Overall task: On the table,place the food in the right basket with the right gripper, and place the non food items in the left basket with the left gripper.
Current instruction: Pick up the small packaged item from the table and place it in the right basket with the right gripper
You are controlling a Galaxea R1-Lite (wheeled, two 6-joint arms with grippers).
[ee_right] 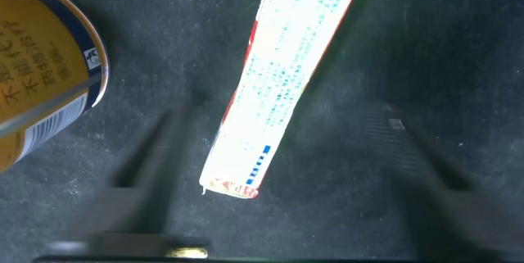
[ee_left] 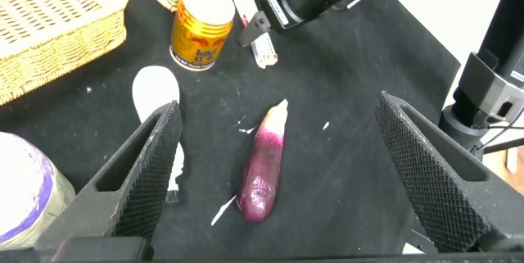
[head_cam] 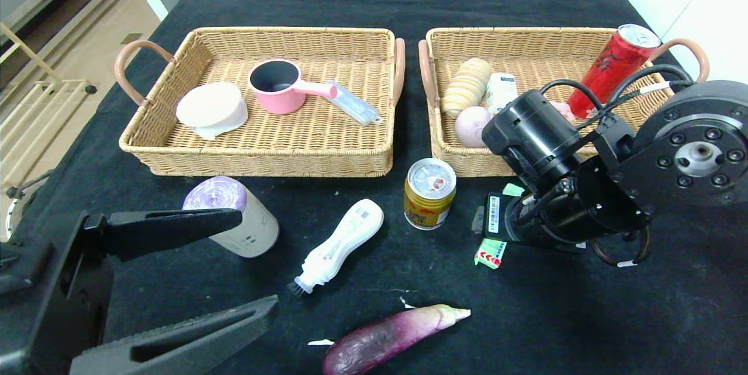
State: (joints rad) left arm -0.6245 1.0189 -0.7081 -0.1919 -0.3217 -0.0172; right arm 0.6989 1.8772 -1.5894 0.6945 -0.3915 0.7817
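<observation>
At 3 o'clock of the short gold can, the slim green stick pack is straddled by the right gripper, jaws released; light and crushable, it is best gripped mid-length.

Left gripper parked low, jaws wide — right gripper lowered, jaws apart

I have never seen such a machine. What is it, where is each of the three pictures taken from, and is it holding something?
It is a robot with two arms. One picture looks down from its head; the other two come from cameras on its wrists. On the black table stand two wicker baskets. Loose in front lie a gold can, a white brush, a beige roll and an eggplant. The right gripper is lowered over a slim stick pack, fingers either side, not gripping. The left gripper waits open near the eggplant. Nothing is held.
</observation>
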